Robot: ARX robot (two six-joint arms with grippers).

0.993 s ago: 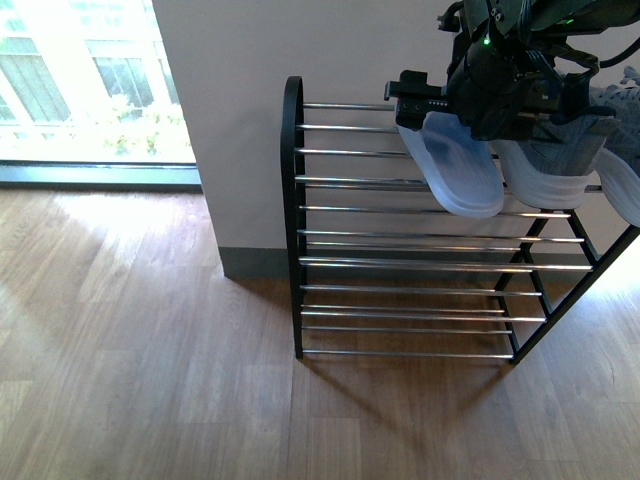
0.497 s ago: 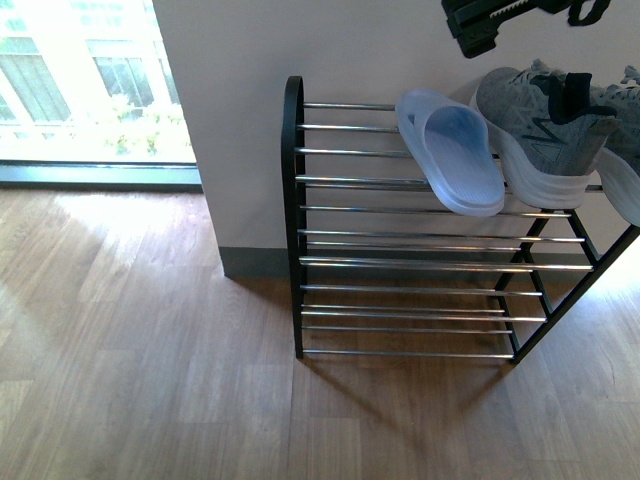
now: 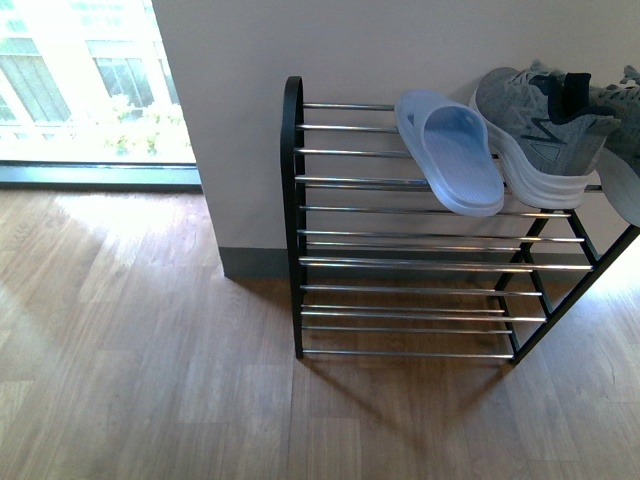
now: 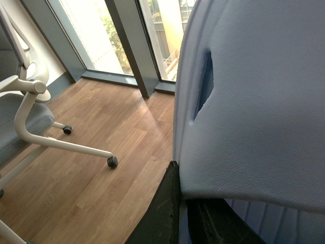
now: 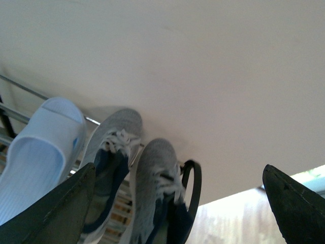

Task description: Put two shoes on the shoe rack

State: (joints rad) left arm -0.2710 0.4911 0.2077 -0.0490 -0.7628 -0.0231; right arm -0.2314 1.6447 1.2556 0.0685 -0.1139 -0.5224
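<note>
The shoe rack [image 3: 291,200] stands against the wall. On its top tier lies one pale blue slipper [image 3: 450,150], with a grey sneaker [image 3: 540,130] beside it and a second sneaker [image 3: 625,150] at the picture's edge. Neither arm shows in the front view. My left gripper [image 4: 183,213] is shut on another pale blue slipper [image 4: 254,101], its upper filling much of the left wrist view. My right gripper [image 5: 177,203] hangs open and apart from the rack, facing the slipper [image 5: 40,152] and both sneakers [image 5: 114,147] on the rods.
A white office chair base [image 4: 51,142] on castors stands on the wooden floor [image 4: 101,193] near tall windows [image 4: 96,35]. A pale wall [image 3: 300,40] backs the rack. The rack's lower tiers [image 3: 400,262] hold nothing.
In the front view the arm that hung over the slipper on the rack has lifted up and out of the picture. That slipper stays on the top tier.
</note>
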